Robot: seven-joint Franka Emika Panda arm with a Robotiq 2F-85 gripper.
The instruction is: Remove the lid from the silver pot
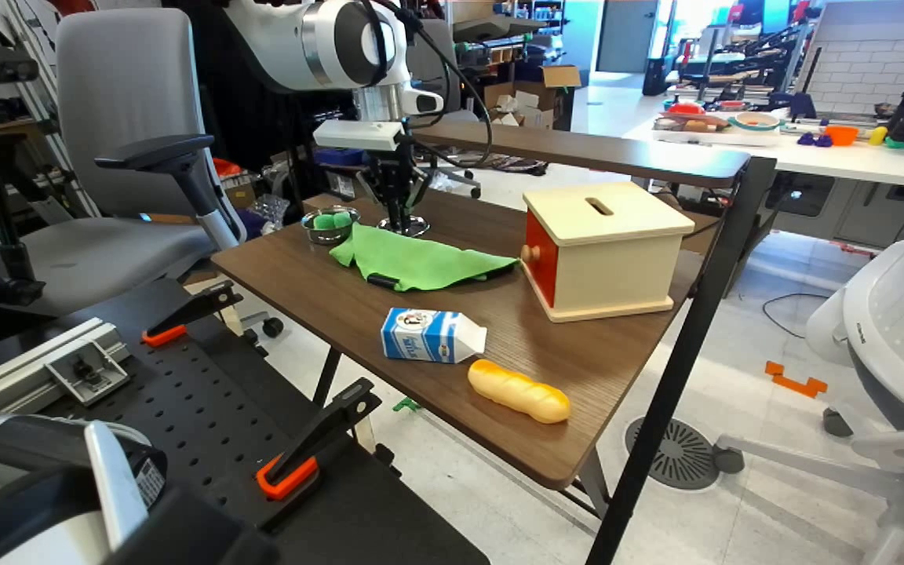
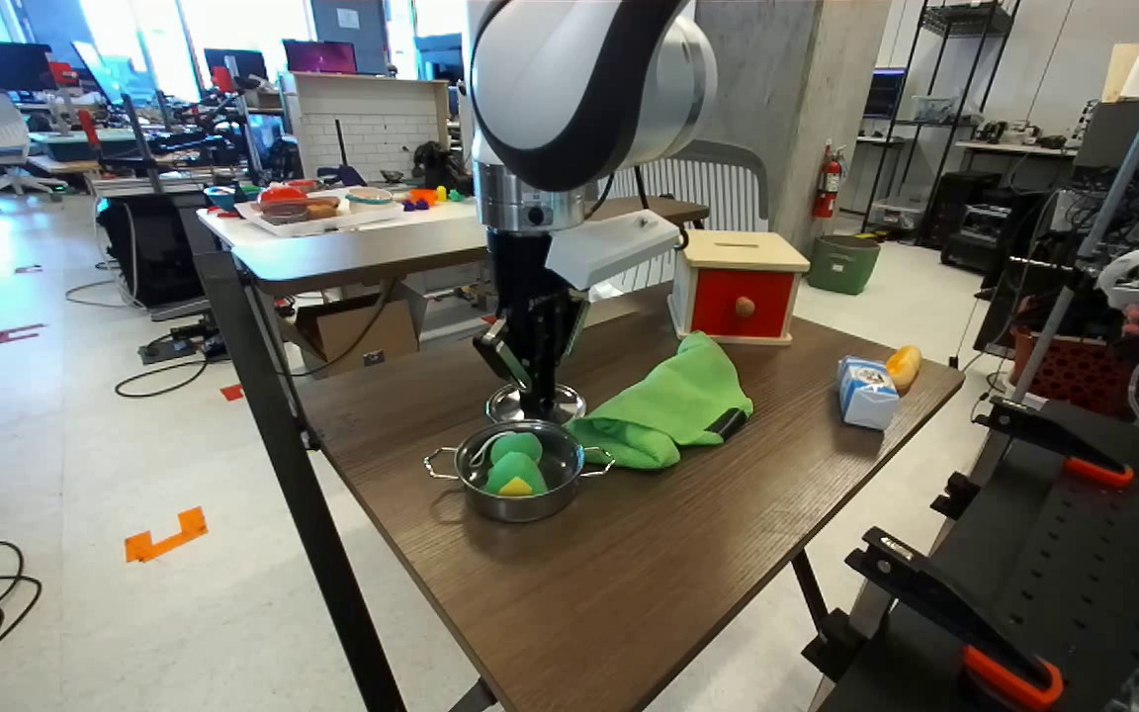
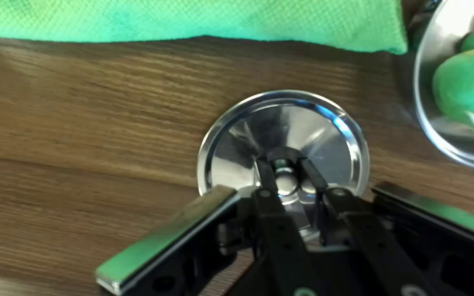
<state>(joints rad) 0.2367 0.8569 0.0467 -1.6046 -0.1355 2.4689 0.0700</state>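
Note:
The silver pot stands without a lid on the brown table, in both exterior views (image 1: 332,236) (image 2: 520,507); part of it shows in the wrist view (image 3: 438,142). Soft green things lie inside it. The round silver lid (image 2: 504,405) lies flat on the table beside the pot, knob up; it also shows in the wrist view (image 3: 237,127). My gripper (image 3: 284,164) points down over the lid. Its fingers are partly open on either side of the knob (image 3: 286,183), with a narrow gap on the right. The fingertips hide part of the lid.
A green cloth (image 1: 428,263) lies rumpled beside the lid and pot. A wooden box with a red door (image 1: 601,267), a blue milk carton (image 1: 421,336) and a toy bread (image 1: 519,391) stand further along the table. A raised shelf (image 1: 577,147) runs along one table edge.

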